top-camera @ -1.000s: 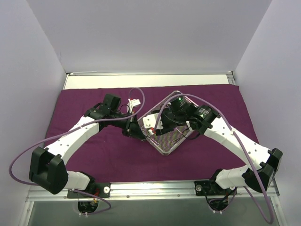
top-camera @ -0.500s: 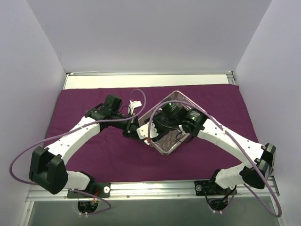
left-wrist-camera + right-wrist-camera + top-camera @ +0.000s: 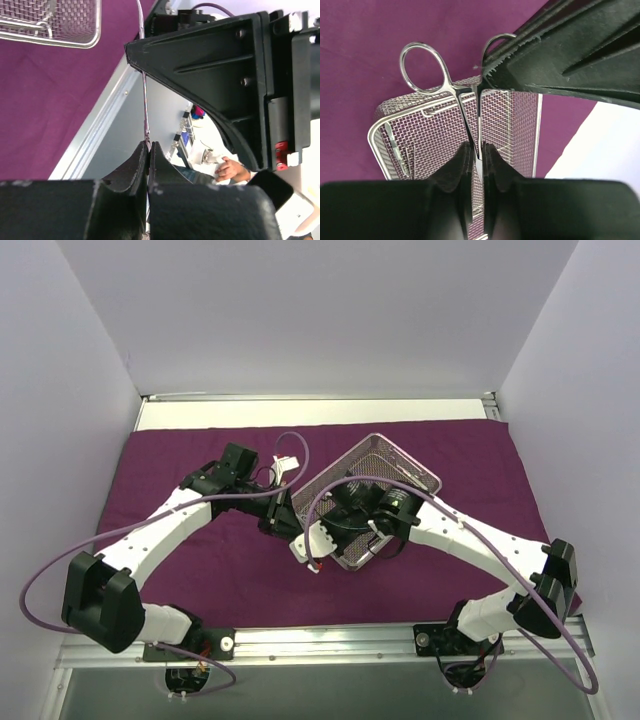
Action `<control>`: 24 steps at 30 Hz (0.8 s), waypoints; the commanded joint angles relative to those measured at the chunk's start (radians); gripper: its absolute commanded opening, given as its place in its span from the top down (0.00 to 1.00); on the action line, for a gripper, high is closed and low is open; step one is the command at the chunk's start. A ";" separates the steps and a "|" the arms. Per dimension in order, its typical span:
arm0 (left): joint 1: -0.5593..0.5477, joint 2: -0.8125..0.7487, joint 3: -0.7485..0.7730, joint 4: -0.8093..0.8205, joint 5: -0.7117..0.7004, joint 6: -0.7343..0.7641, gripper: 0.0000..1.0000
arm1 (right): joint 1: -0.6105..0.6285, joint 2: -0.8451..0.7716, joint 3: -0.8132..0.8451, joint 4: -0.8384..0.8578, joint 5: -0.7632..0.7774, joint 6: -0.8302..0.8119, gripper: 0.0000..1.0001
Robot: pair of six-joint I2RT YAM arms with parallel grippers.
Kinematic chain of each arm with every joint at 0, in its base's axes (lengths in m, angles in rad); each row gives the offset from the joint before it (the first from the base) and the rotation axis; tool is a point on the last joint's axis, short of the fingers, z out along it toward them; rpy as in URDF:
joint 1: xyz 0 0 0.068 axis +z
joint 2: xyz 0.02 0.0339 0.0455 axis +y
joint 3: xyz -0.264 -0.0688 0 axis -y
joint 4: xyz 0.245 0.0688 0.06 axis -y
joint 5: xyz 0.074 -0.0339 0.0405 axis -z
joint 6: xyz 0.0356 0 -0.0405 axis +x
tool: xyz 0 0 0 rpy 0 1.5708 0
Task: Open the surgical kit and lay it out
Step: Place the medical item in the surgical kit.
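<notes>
Both grippers are clamping one scissor-like instrument. The right gripper is pinching its shank, with the rings pointing straight away from the fingers, above the mesh tray. The left gripper seems to be holding the ring end, so the long axis is running between them.

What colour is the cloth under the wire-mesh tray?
Dark purple; the cloth shows best in the top external view.

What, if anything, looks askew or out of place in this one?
The rectangular silver wire-mesh tray sits diagonally on the dark purple cloth wrap, corners not squared to its edges. Nothing looks spilled or damaged.
</notes>
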 commanded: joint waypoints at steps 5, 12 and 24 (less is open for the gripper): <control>-0.006 -0.034 0.030 -0.032 0.014 0.051 0.74 | -0.002 -0.049 -0.036 0.111 0.083 0.071 1.00; 0.071 -0.088 0.004 0.034 -0.067 -0.007 0.36 | -0.002 -0.095 -0.070 0.099 0.083 0.195 1.00; 0.122 -0.258 -0.065 0.255 -0.261 -0.160 0.30 | 0.005 -0.054 -0.007 0.119 0.120 0.747 1.00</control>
